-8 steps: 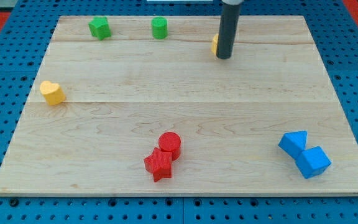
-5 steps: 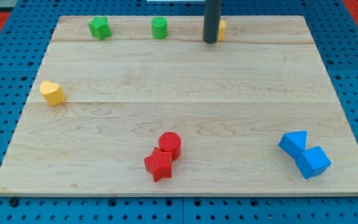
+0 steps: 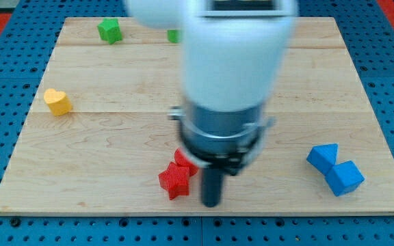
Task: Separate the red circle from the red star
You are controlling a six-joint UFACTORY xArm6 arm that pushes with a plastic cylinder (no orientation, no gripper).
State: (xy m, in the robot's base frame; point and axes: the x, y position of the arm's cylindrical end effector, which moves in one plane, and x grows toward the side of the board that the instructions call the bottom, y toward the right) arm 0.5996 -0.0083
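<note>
Approach step, I'd judge: my tip (image 3: 212, 203) sits on the counter (image 3: 81, 164) just beside the red star (image 3: 174, 180), at its 3 o'clock, w/ the red circle (image 3: 181, 157) partly hidden behind the arm, touching the star at its 1 o'clock near the counter's bottom edge. No pincer on this rig, just a rod holding nothing. Next move prob. needs the tip driven btwn the two; the pair's long axis runs 7 to 1 o'clock, and the star's pointing can't be told.
</note>
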